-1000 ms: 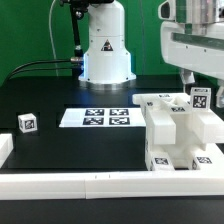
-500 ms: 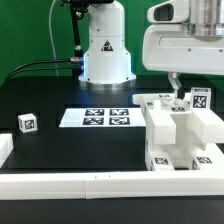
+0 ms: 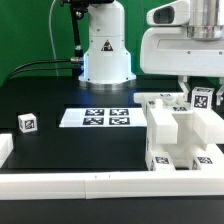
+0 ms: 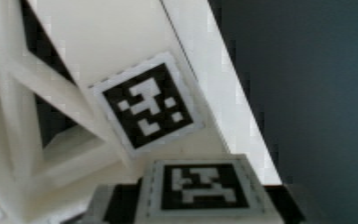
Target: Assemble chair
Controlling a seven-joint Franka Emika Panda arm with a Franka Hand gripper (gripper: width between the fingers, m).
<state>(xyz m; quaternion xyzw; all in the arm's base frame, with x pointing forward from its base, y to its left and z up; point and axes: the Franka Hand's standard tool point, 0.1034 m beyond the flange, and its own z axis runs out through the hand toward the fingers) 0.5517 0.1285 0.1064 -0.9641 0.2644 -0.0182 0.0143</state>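
A blocky white chair [image 3: 178,135] stands half-built at the exterior view's right, a loose tagged piece [image 3: 26,123] well apart. The gripper [image 3: 186,95] hovers above; it grips the small tagged cube at the chair's back right. Turn the cube to screw it in.

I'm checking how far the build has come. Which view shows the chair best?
The exterior view: the whole blocky chair stands on the black table at that view's right, under the gripper. The wrist view is too close, showing only white slabs and two tags.
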